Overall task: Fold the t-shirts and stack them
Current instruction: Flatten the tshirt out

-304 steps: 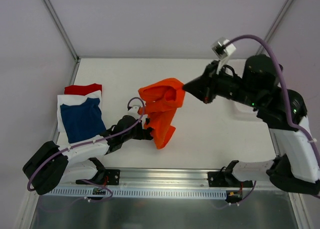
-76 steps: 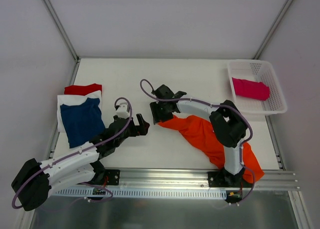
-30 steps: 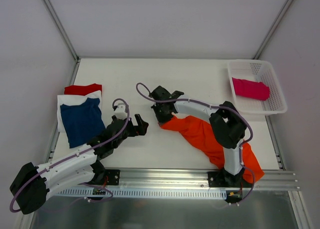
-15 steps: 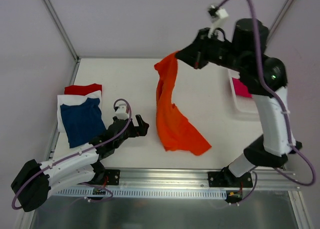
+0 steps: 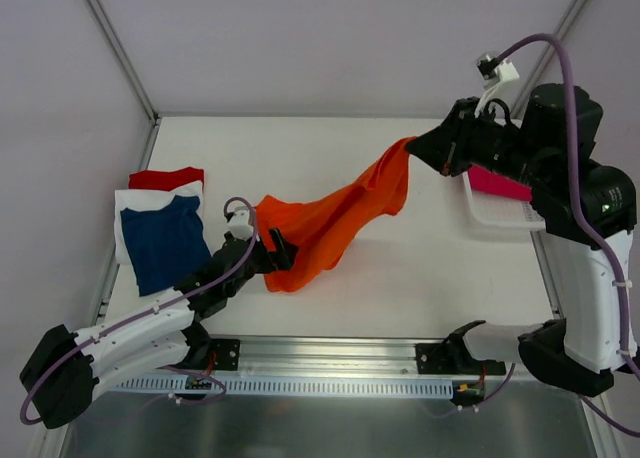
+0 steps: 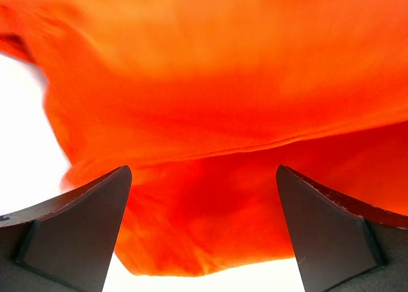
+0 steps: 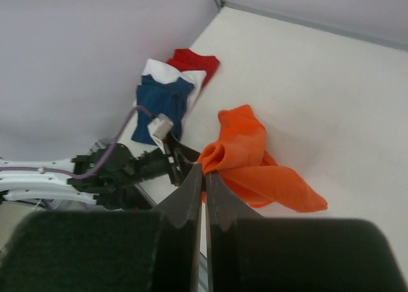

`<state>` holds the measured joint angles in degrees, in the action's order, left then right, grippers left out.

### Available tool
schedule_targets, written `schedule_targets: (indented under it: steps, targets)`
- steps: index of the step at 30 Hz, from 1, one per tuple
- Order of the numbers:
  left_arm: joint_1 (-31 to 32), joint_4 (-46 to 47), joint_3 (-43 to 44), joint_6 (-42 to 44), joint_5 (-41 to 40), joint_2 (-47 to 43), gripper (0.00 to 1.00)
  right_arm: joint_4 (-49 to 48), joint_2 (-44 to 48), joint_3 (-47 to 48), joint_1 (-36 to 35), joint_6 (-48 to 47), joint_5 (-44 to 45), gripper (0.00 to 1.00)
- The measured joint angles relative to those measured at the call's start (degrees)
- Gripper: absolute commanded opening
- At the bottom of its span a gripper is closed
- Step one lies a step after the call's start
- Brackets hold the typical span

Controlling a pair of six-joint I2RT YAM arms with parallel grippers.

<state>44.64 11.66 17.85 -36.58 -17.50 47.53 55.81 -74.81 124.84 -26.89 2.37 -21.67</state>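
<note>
My right pincer is clamped tight on one end of the orange shirt and holds it up off the counter, over the right half toward the far edge. In the right wrist view the two fingers are pressed together with a pinch of orange cloth at their tips.

From that grip the shirt runs as one long drawn-out band, slanting down toward the near left. Its long axis goes from the far right to the near left. The high end is narrow and gathered, and the low end spreads wider and lies bunched on the counter in the near-left part.

My left pincer sits low right at that bunched end, its jaws as wide apart as they go. In the left wrist view both fingers frame the orange cloth, which fills the gap ahead of them. I cannot tell whether it touches them, and nothing is gripped.

Along the left edge lies a flat stack: a navy shirt on a white shirt, with a red shirt showing at the far side.

At the right edge the basket is mostly hidden behind my right arm, with a magenta shirt in it.
</note>
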Motion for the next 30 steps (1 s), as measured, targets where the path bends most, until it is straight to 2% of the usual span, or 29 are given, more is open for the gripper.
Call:
schedule_targets:
  steps: [8,12,16,22,30]
  targets:
    - [0.0,-1.7,0.7,1.3,-5.7,-0.5,0.99,0.4,8.7,-23.6,0.1,-2.9,11.4,0.03]
    - [-0.1,-1.8,4.2,3.0,-6.5,5.5,0.99,-0.5,12.5,-34.1,0.1,-3.3,15.0,0.03]
    - [-0.1,-0.8,7.7,3.4,-3.7,14.1,0.99,-2.9,15.3,-42.0,0.1,-3.3,16.5,0.02]
    - [-0.1,-2.7,10.9,2.4,-0.1,23.8,0.99,-5.2,16.4,-47.6,0.2,-3.2,16.8,0.02]
    - [-0.1,-11.1,11.3,-1.4,-1.0,21.5,0.99,-8.0,16.4,-50.8,0.6,-3.0,16.7,0.02]
